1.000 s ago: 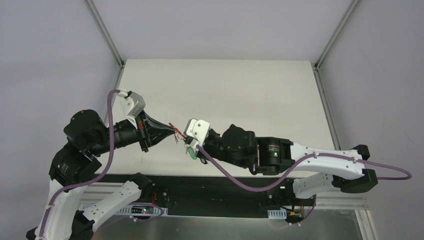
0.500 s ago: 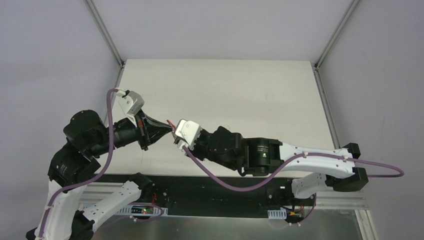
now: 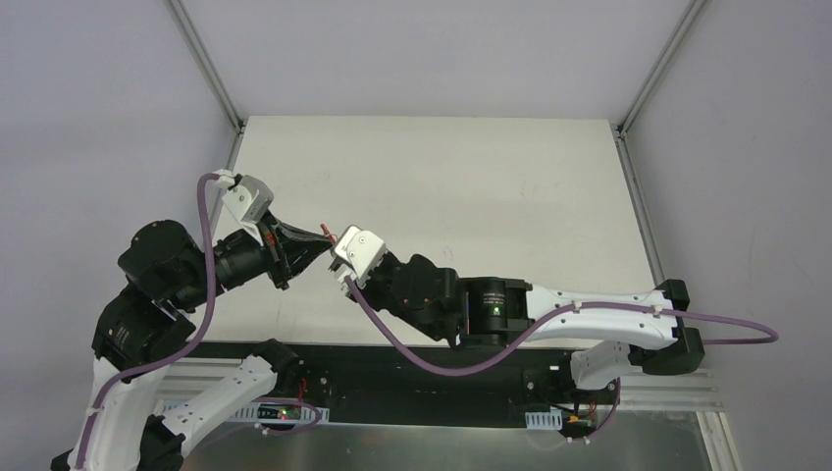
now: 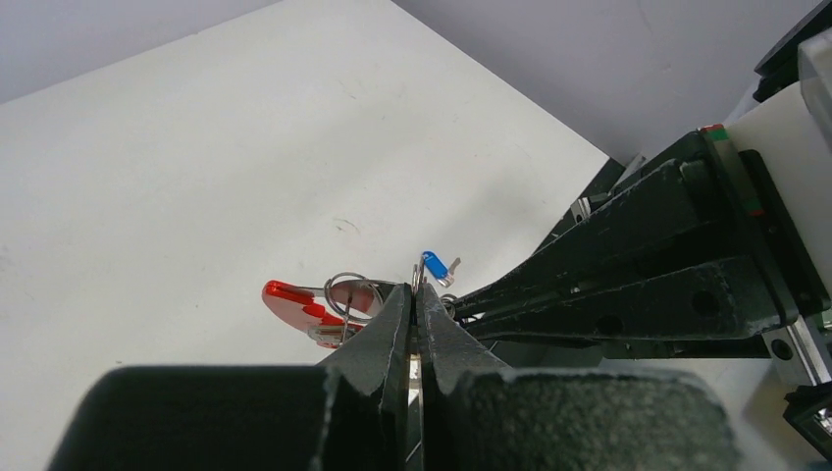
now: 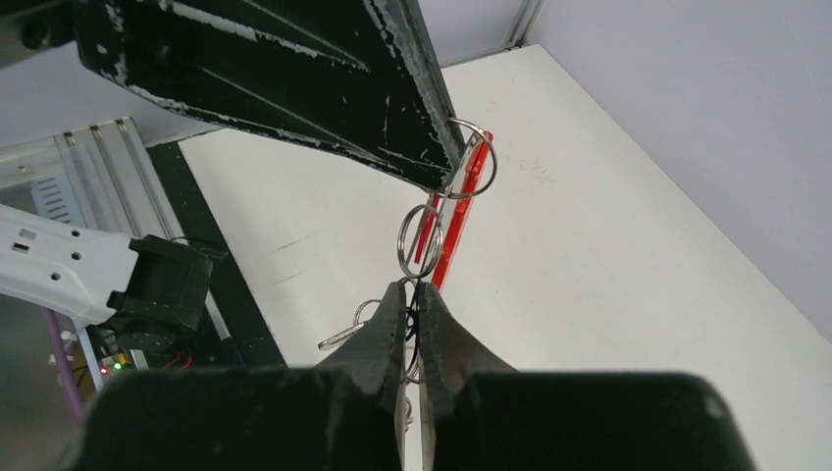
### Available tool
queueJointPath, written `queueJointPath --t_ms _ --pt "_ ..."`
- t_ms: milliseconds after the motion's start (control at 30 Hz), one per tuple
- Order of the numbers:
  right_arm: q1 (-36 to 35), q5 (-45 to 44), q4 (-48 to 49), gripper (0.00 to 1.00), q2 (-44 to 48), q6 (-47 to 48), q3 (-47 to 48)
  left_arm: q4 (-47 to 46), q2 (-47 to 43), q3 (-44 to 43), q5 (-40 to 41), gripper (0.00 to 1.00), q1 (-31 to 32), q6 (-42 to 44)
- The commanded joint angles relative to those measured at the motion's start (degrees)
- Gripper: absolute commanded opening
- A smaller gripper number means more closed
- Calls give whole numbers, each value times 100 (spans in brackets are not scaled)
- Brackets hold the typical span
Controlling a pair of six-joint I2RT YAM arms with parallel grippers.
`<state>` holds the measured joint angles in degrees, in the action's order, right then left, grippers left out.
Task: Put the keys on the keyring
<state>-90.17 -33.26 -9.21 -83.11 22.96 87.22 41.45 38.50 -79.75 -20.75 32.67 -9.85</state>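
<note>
The keyring hangs in the air between my two grippers, above the left part of the table. My left gripper is shut on one silver ring of the chain. The red curved clip hangs to its left and also shows in the right wrist view and in the top view. My right gripper is shut on the lower end of the chain, just under a second silver ring, with a thin dark piece between its pads. A blue key sticks out just above the right fingertips. Yellow and black keys are not in view.
The white table lies under both grippers. A black strip and metal rail run along its near edge. Grey walls and frame posts close the sides. The right arm lies across the near edge.
Both grippers have moved left and a little away from the near edge, still joined by the keyring. The right arm has stretched further left; a green piece under it is hidden now.
</note>
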Motion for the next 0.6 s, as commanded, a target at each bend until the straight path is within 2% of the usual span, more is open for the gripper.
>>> queueJointPath --t_ms 0,67,233,333,567 --pt "-231 562 805 7 194 -258 186 -729 -136 210 79 0 12 -49" --pt "-229 649 647 18 238 -314 247 -809 -193 277 48 0 12 -16" --pt "-229 979 115 37 377 -508 429 -1228 -433 510 -235 0 12 87" --pt "-229 1233 -282 43 519 -575 535 -1439 -572 629 -347 0 11 142" --pt "-214 1504 -1137 47 930 -339 781 -1956 -766 827 -865 0 12 53"
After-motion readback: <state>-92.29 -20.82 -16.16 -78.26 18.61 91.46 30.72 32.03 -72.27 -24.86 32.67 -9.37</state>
